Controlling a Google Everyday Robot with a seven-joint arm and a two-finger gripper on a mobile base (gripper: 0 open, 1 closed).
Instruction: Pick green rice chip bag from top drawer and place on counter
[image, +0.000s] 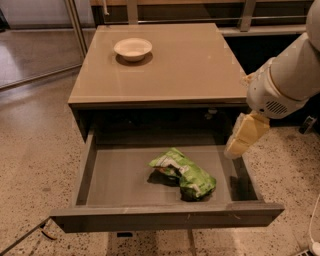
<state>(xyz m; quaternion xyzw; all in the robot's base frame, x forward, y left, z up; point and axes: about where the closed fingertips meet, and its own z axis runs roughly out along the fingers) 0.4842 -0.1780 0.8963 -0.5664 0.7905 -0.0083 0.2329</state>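
Gripper (242, 139): hangs tilted down over the drawer's (165, 218) right wall; you cannot tell how open it is, nothing visibly held.
Arm (285, 82): reaches in from the drawer's upper right, cut off at the edge.
Bag (184, 172): on the drawer floor, right of middle, apart from the gripper.
Counter (175, 70): above the drawer.
Hidden: the drawer's back, in shadow.
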